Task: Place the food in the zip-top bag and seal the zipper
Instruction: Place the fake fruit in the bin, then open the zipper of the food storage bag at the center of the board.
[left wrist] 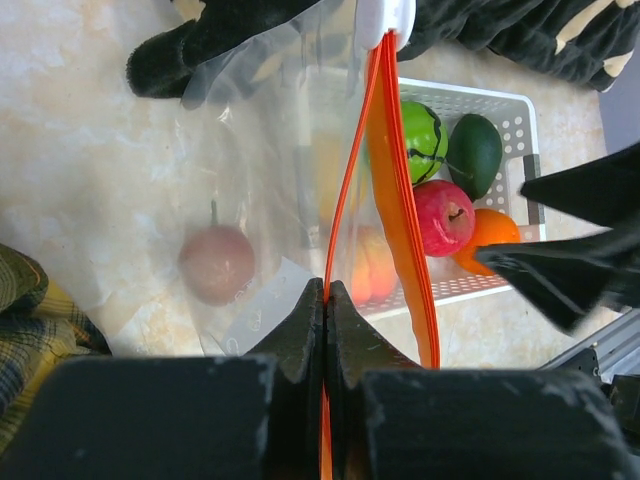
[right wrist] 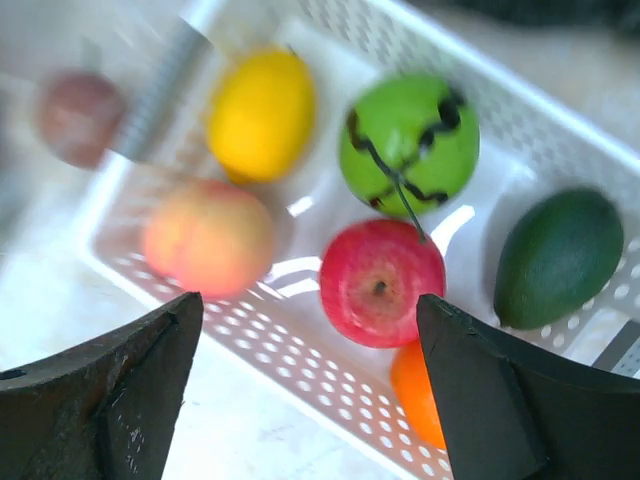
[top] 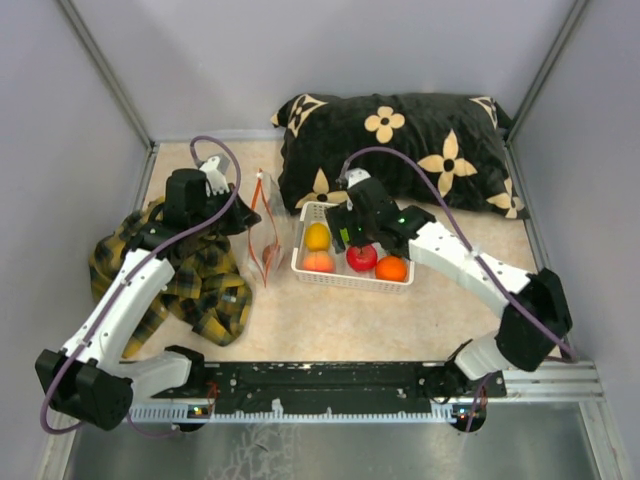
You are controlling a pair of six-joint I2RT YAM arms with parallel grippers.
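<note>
1. Done so far, as we read it: one of seven pieces of food is in. The brown fruit [left wrist: 216, 263] sits inside the zip-top bag [left wrist: 250, 150], which stands on the counter [top: 330, 320] just left of the basket [right wrist: 290, 350].
2. Six are left in the basket: yellow fruit [right wrist: 262, 113], green striped fruit [right wrist: 408, 143], red fruit [right wrist: 382, 282], dark green fruit [right wrist: 558, 257], peach fruit [right wrist: 208, 238] and orange fruit [right wrist: 420, 390], the last half hidden under the red one.
3. The zipper [left wrist: 400, 230] is not sealed. Its two red-orange strips bow apart mid-length, so the mouth is open.
4. Left jaws are clenched on the middle of the left zipper strip and hold the bag upright.
5. Right jaws are spread wide with nothing in them, hovering over the basket with the red and peach fruits between the tips.
6. We judge it early: six transfers to go, then the seal.
</note>
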